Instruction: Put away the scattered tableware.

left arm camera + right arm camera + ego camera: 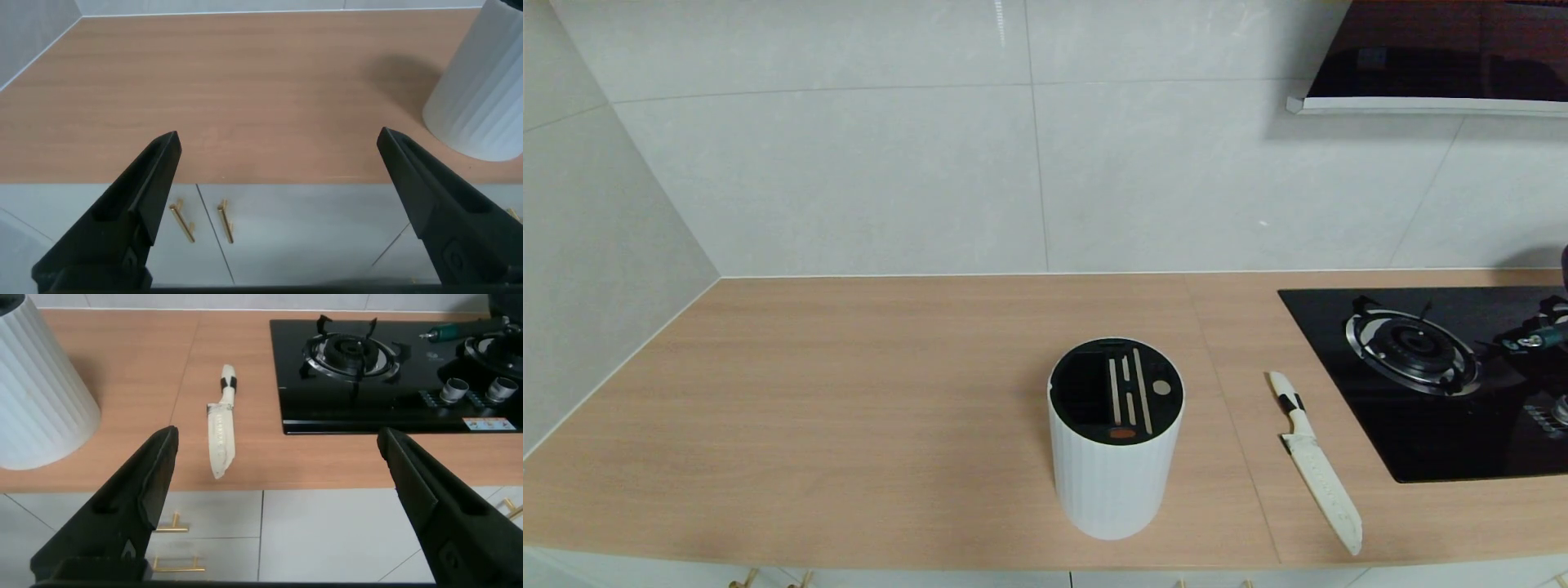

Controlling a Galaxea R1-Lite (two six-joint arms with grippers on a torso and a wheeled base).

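Left hand (278, 139) spread, empty, at tabletop (849, 392) edge; my right hand (276, 434) likewise. White knife (1313, 461) lies flat between knife block (1116, 457) and stove (1380, 425).

Wooden countertop (849, 408), black gas hob (1429, 433) at its right end, range hood (1437, 57) above, tiled wall (931, 163)

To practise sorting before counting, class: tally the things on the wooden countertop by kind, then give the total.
Knife: 1
White slotted holder: 1
Gas hob: 1
Total: 3
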